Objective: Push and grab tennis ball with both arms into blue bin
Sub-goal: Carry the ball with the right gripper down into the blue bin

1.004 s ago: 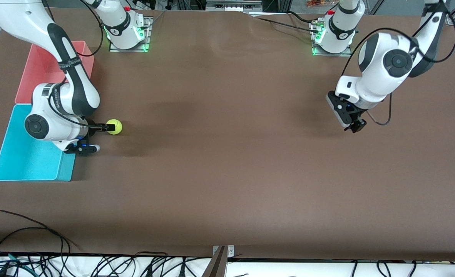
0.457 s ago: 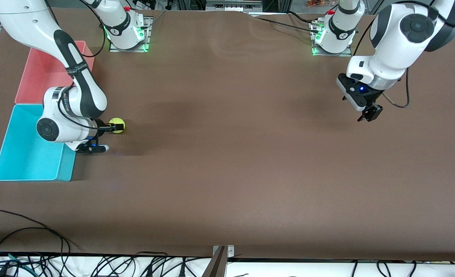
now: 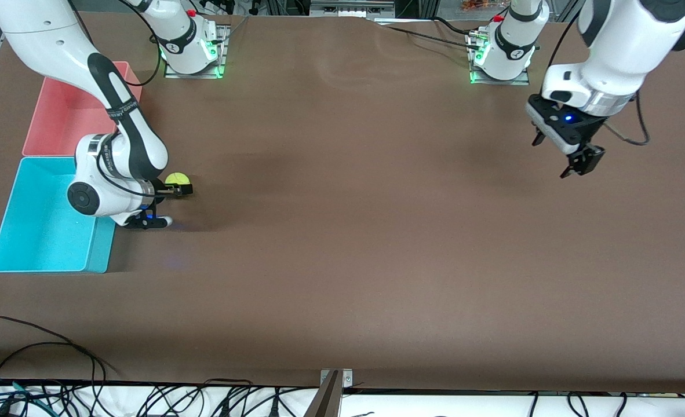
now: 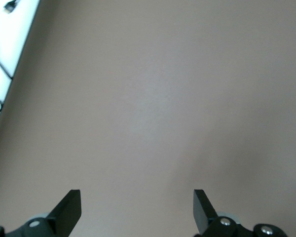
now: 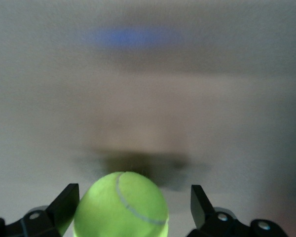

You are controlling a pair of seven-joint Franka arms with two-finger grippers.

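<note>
The ball (image 3: pixel 175 179) is seen on the brown table (image 3: pixel 342 243), just beside the blue bin (image 3: pixel 41 231) and outside it, toward the right arm's end of the table. The right gripper (image 3: pixel 174 191) is set low at the ball, its fingers (image 5: pixel 64 202) spread, with the ball (image 5: pixel 121 205) lying between them; one finger is touching or nearly touching the ball, while a gap is left at the other. A pink bin (image 3: pixel 58 116) is placed farther from the front camera, against the blue bin. The left gripper (image 3: pixel 580 162) is held in the air over bare table near the left arm's end, its fingers (image 4: pixel 71 207) spread apart and nothing held.
</note>
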